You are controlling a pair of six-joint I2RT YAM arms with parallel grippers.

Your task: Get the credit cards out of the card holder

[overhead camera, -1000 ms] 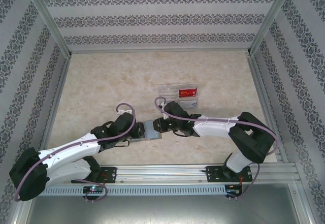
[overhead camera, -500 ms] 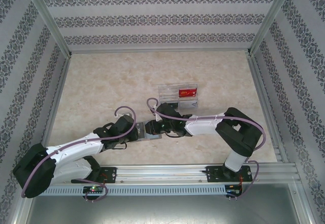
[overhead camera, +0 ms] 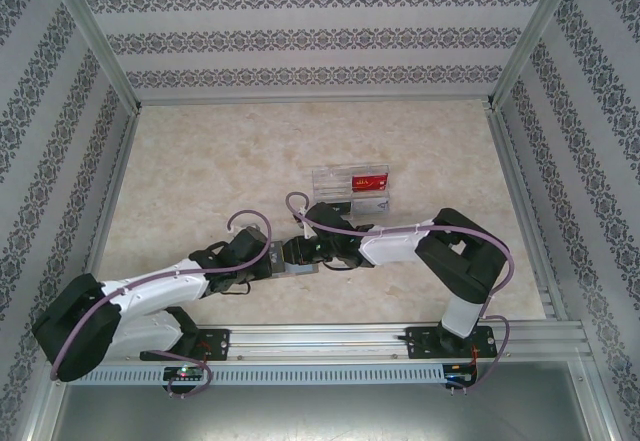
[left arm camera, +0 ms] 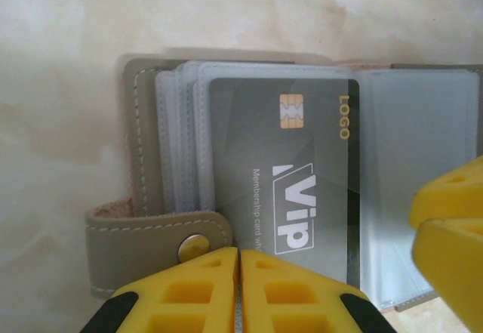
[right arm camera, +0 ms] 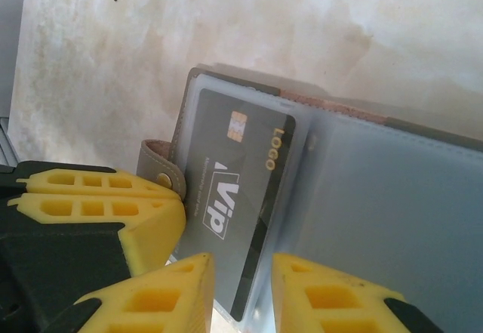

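Card holder (left arm camera: 143, 121): lies open and flat on the marbled table (overhead camera: 200, 181), with its clear sleeves (left arm camera: 177, 137) fanned out.
Dark card (left arm camera: 287, 182): sits in the top sleeve of the card holder. Its chip and gold "LOGO" are at the end away from the left gripper, and "VIP" is printed in white across the middle.
Strap (left arm camera: 143, 229): a grey tab with a metal snap (left arm camera: 192, 247) that juts out unfastened from the card holder's left cover.
Left gripper (left arm camera: 238, 276): clenched, its yellow fingers pressed together at the card holder's edge, just beside the strap. It may be pinching the cover there, but the contact is hidden.
Right gripper (right arm camera: 243, 291): jaws parted, straddling the end of the dark card and its sleeve. I cannot tell whether the pads touch it.
Left wrist view: shows the card face-on, with both yellow fingers of the right gripper at the card holder's right side.
Right wrist view: shows a wide clear panel of the card holder to the right of the card, and the left gripper side-on at the holder's left.
Top view: both arms meet over the card holder and hide most of it. A clear tray (overhead camera: 335, 174) stands beyond it to the right, well apart, with a red card (overhead camera: 368, 179) inside.
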